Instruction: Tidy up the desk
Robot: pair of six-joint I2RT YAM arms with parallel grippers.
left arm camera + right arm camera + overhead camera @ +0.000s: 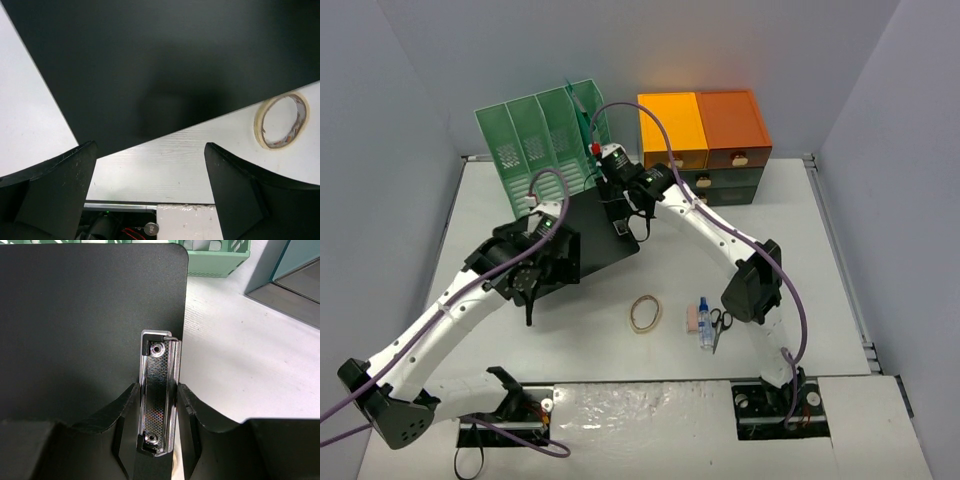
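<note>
Two grippers meet at one black clipboard (605,225), which is held up over the white desk (580,355). The left gripper (150,146) hangs spread wide over the board's near edge and holds nothing. The right gripper (157,387) is pinched narrow on the board's metal clip (160,365). One green file rack (535,135) stands at eleven o'clock from the board, and one orange drawer cabinet (705,130) at one o'clock. At five o'clock lie one tape roll (644,313), one pink eraser (692,319), one small bottle (706,325) and one pair of scissors (720,325). Open surface lies at nine o'clock.

The desk (620,360) is white, the clipboard (605,225) black, its clip (159,390) shiny silver with tiny dots, the rack (535,135) green.
</note>
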